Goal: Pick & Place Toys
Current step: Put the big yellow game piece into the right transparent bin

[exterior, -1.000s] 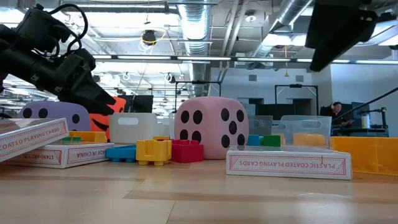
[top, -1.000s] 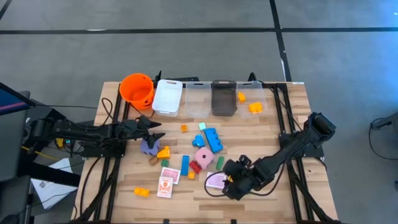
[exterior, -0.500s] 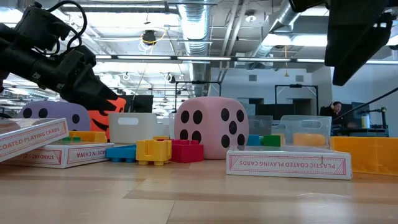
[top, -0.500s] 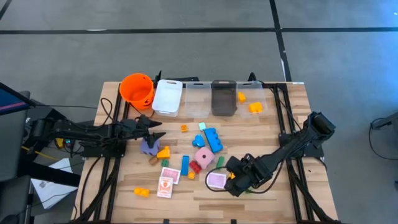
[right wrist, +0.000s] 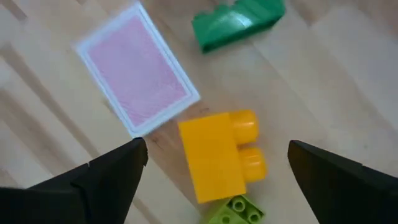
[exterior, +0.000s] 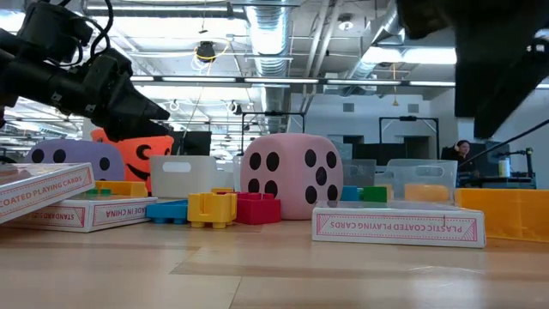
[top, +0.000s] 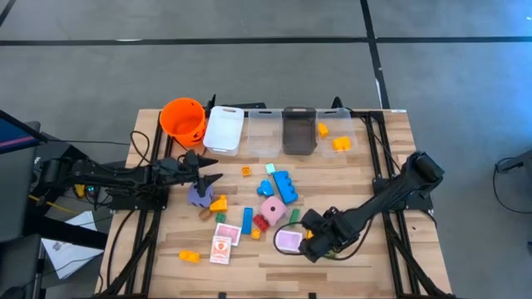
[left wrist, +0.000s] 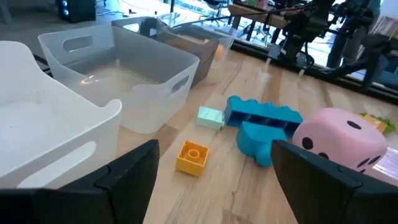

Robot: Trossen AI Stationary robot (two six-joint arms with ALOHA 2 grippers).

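Fingers of the left gripper [top: 202, 169] are seen spread wide and empty, hovering beside the purple die [top: 198, 195], below the orange bucket [top: 183, 119] and the white bin [top: 223, 129]. A small orange brick [left wrist: 191, 157] and a blue brick [left wrist: 261, 118] are shown ahead of it on the table [top: 374, 266], with the pink die [top: 272, 208] further along. Most toys are scattered mid-table — two card packs [top: 223, 242] lie toward the front edge. To the right, the right gripper [top: 309, 246] is held low with its fingers parted wide, nothing gripped; under it a yellow brick [right wrist: 219, 155] is seen close to a pink card [right wrist: 137, 68], a green brick [right wrist: 238, 22] nearby.
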